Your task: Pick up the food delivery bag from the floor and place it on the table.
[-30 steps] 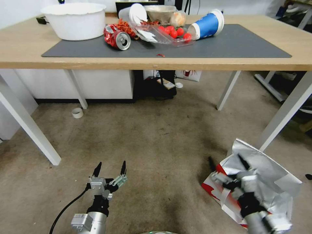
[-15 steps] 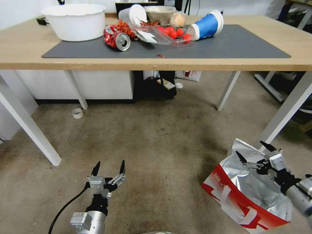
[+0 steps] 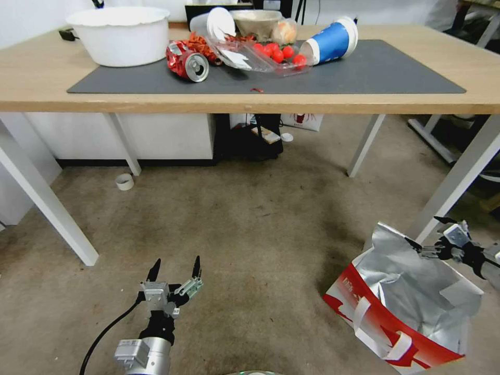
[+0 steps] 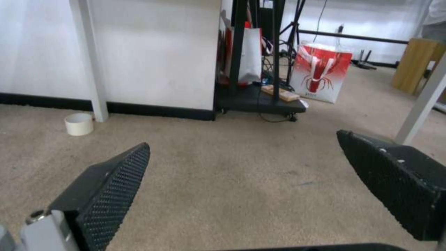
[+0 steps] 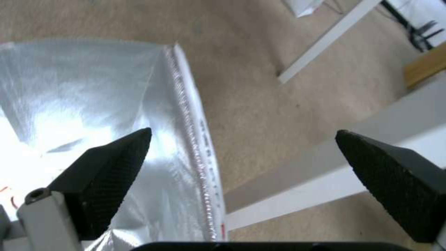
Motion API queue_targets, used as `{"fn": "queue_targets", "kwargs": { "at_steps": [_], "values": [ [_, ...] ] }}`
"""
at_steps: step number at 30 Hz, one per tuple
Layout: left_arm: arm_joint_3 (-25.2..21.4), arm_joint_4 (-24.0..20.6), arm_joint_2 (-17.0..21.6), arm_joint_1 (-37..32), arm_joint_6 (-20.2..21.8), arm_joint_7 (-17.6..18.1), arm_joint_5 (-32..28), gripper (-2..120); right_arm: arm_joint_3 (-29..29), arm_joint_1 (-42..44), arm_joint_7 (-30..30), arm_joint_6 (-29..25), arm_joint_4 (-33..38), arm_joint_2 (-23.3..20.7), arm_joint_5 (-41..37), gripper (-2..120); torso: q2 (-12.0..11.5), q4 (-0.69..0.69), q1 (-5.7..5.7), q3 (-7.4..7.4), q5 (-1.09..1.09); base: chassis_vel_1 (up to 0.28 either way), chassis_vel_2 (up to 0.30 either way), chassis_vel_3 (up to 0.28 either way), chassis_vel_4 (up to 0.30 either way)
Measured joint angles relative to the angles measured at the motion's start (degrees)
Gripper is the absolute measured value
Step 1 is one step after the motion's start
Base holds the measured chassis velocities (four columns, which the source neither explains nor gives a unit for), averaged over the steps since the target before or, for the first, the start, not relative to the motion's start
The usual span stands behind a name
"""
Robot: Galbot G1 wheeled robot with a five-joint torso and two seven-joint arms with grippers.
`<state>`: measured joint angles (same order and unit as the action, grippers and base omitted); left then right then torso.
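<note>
The food delivery bag (image 3: 403, 302) sits on the floor (image 3: 250, 234) at the near right, beside the counter's (image 3: 250, 101) right leg, its foil mouth gaping and nothing gripping it. The step in hand is the approach. The right claw (image 3: 436, 235) hangs spread wide at the bag's far upper edge; from the wrist, that seamed foil rim (image 5: 195, 153) lies between the jaws, apparently not yet touched. The left claw (image 3: 175, 269) hovers wide apart over bare floor at near left. Next, I judge, the right claw must settle onto the rim or a strap and close firmly before lifting toward the counter.
</note>
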<state>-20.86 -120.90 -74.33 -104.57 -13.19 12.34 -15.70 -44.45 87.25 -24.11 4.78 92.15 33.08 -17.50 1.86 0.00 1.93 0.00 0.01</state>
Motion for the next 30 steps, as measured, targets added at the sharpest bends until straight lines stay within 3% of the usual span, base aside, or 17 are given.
{"fn": "queue_targets", "kwargs": {
  "at_steps": [12, 27, 30],
  "values": [
    [-0.01, 0.33, -0.5, -0.09, 0.06, 0.33, 0.47, 100, 9.42, -6.78, -0.69, 2.63, -4.98, -2.08, 0.12, 100, 0.04, 0.01, 0.01, 0.0, -0.01, 0.0, 0.0, 0.0, 0.0],
    [0.0, 0.94, -0.82, -0.05, -0.24, 0.58, 1.11, 100, 12.25, -8.85, -0.46, 3.54, -7.29, 1.38, 3.6, 100, 0.05, 0.0, 0.01, 0.0, -0.01, 0.0, 0.0, 0.0, 0.0],
    [0.03, 1.03, -0.82, 0.0, -0.25, 0.63, 1.13, 100, 12.24, -8.78, -0.46, 3.54, -7.37, 1.45, 3.61, 94, 0.05, 0.01, 0.01, 0.0, -0.01, 0.0, 0.0, 0.0, 0.0]
  ]
}}
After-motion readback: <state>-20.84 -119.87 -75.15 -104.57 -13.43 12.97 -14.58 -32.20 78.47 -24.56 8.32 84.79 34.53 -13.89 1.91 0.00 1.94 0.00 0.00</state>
